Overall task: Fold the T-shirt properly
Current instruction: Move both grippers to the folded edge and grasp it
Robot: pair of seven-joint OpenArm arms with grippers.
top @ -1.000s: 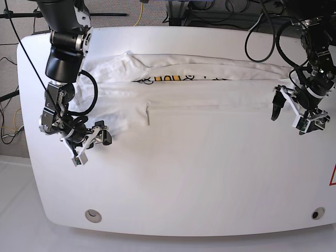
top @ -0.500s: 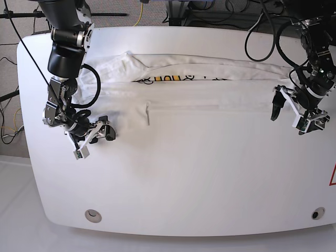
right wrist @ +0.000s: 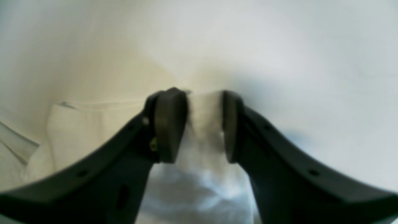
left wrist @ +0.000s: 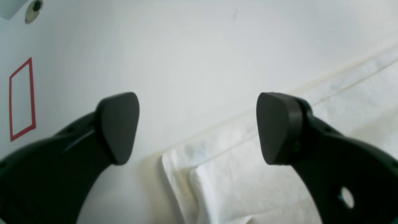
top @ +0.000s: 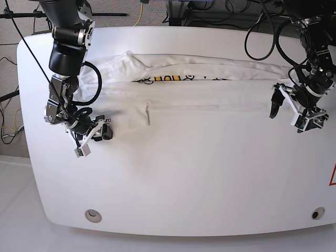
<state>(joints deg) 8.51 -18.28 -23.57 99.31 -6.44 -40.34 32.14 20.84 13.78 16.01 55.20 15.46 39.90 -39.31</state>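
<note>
Black rubber pads on the right gripper [right wrist: 203, 124] stand part shut around a fold of white cloth, not yet pinching it; in the wrist view the fabric fills the narrow gap, but we read it as not yet clamped on the T-shirt [top: 210, 92]. In the base view that gripper [top: 94, 137] sits low at the shirt's near corner, on the view's left side.

The left gripper [left wrist: 197, 127] stands wide apart with nothing between its pads; below it we see bare tabletop and a folded cloth edge. In the base view it [top: 291, 107] hovers at the shirt's other end.

The shirt lies as a long band across the far half of the table [top: 184, 178], folded lengthwise, a strip of yellow and dark print [top: 178, 79] peeking out along the fold.

The table is white, smooth, with rounded corners. We note a round fitting [top: 93, 214] near the front left corner and another [top: 316, 213] at the front right, plus a red-outlined mark [top: 333, 176] at the right edge. Beyond the table: grey floor, black cables [top: 262, 31], a yellow cord [top: 140, 13].
</note>
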